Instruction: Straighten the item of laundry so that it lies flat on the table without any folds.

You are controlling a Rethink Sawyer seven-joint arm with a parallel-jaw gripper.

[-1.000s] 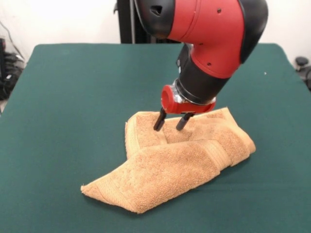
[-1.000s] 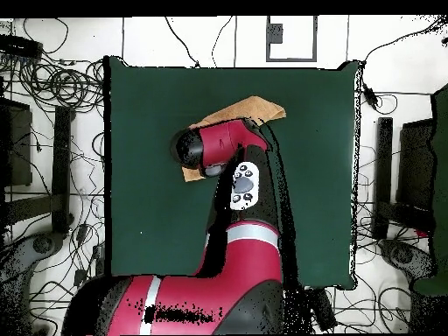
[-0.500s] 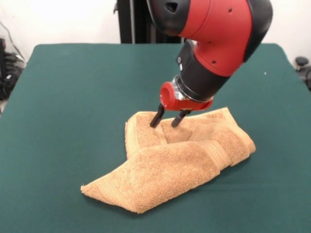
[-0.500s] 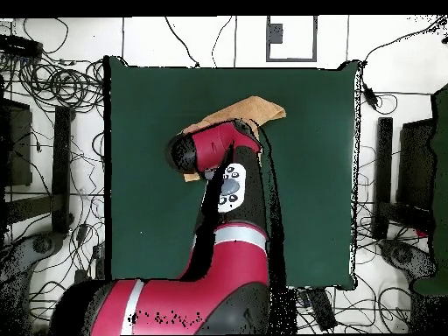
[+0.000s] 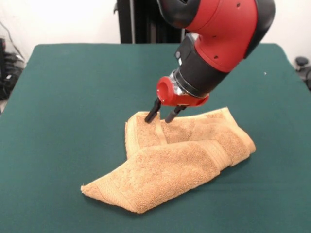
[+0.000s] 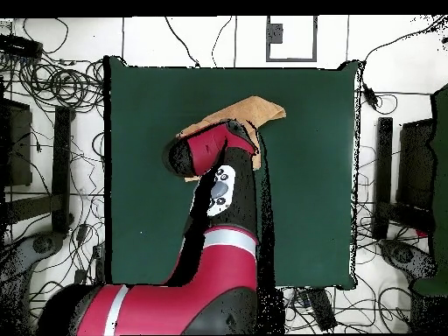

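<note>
The golden-tan towel (image 5: 180, 160) lies crumpled on the dark green table (image 5: 73, 97). It is folded over itself, with a thick fold across its front and a raised ridge at the back. My gripper (image 5: 160, 119) hangs over the towel's far left part. Its two black fingers (image 5: 152, 115) are apart with nothing between them, and their tips are at or just above the cloth. In the overhead view the arm covers most of the towel (image 6: 260, 109) and hides the gripper. No white tag shows.
The green table (image 6: 315, 192) reaches far beyond the towel on all sides. Cables and stands lie on the floor around the table (image 6: 52, 87). The red and black arm (image 6: 219, 201) crosses the table's near half in the overhead view.
The gripper has moved a little to the left in the front view and risen slightly, out of the towel's hollow. The arm has swung with it. The towel has kept its shape.
</note>
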